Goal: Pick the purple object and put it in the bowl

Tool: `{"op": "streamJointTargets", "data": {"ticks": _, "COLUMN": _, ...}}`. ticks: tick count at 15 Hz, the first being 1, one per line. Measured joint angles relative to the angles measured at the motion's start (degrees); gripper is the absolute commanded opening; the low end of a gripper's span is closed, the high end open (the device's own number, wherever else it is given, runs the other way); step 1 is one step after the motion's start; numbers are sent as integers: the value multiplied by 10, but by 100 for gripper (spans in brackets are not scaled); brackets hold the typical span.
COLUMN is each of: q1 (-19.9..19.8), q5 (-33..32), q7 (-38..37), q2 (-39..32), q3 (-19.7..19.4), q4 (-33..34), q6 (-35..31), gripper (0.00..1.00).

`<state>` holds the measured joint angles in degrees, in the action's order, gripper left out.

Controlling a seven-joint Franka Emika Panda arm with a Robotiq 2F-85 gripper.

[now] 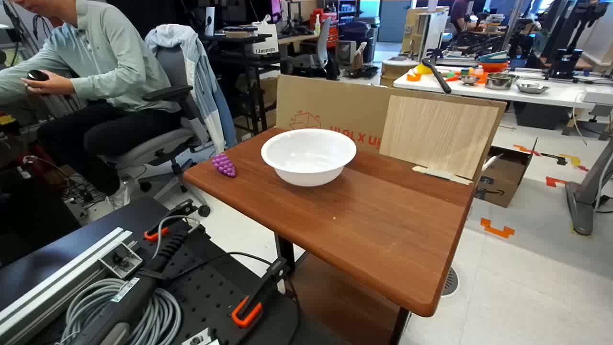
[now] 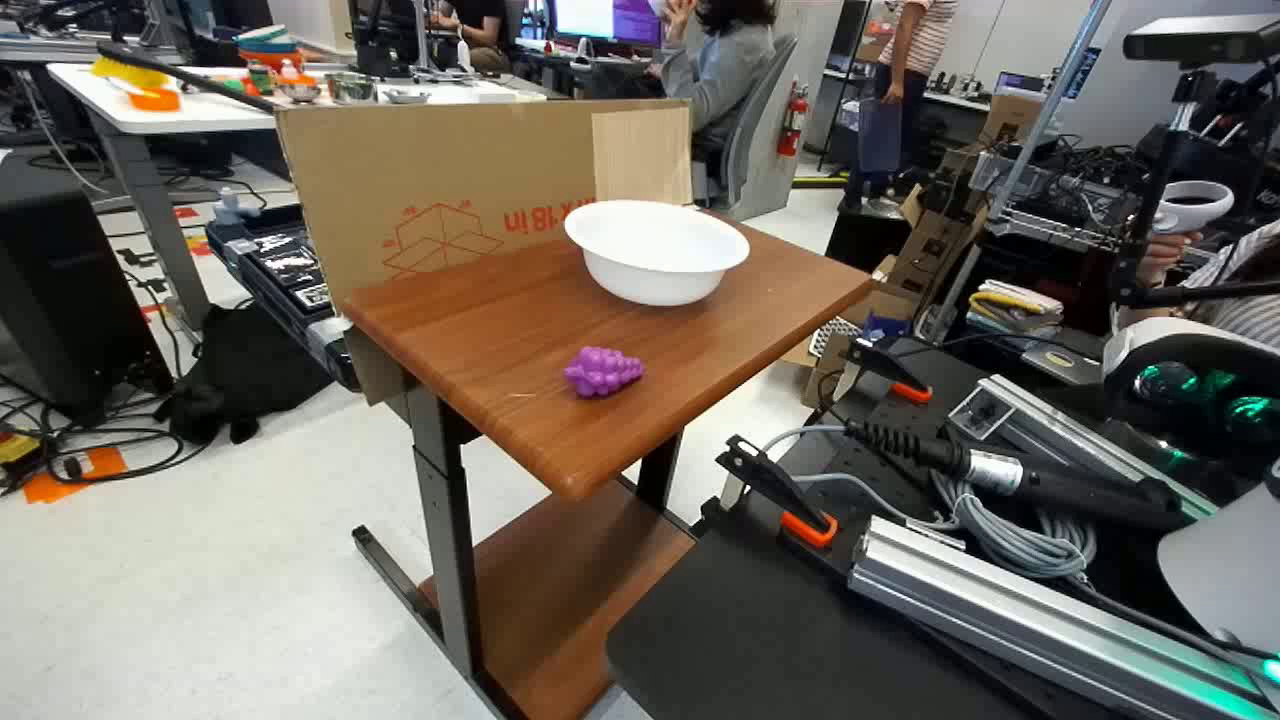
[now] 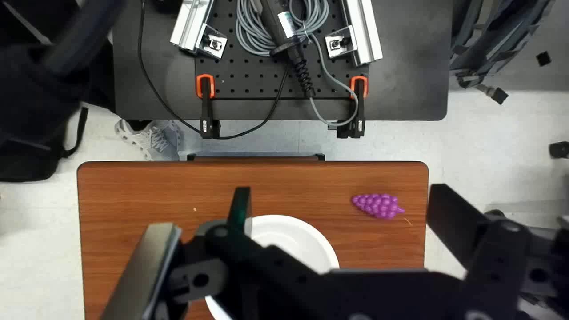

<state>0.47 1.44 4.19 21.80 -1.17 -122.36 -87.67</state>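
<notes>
Black gripper wide-jawed above table

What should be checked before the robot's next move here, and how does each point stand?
1. Grapes wholly on the table: ok, inside its edges in the wrist view.
2. Gripper open: ok, a wide gap shows in the wrist view.
3. Gripper at the grapes: not ok, both exterior views show the grapes without it.
4. Bowl upright: ok, mouth up on the table.
5. Grapes apart from the bowl: ok, tabletop shows between them.
6. Gripper height above the grapes: cannot tell, neither exterior view shows the gripper.
</notes>
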Motion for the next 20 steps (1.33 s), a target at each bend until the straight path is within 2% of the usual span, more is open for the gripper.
{"op": "streamJointTargets", "data": {"ticks": 14, "q1": 0, "q5": -1, "q7": 1, "q2": 0, "q3": 0, "q4": -3, "q6": 0, "gripper": 100}}
{"op": "streamJointTargets", "data": {"ticks": 20, "q1": 8, "q5": -82, "q7": 128, "q2": -5, "q3": 7, "q4": -5, "q6": 16, "gripper": 100}}
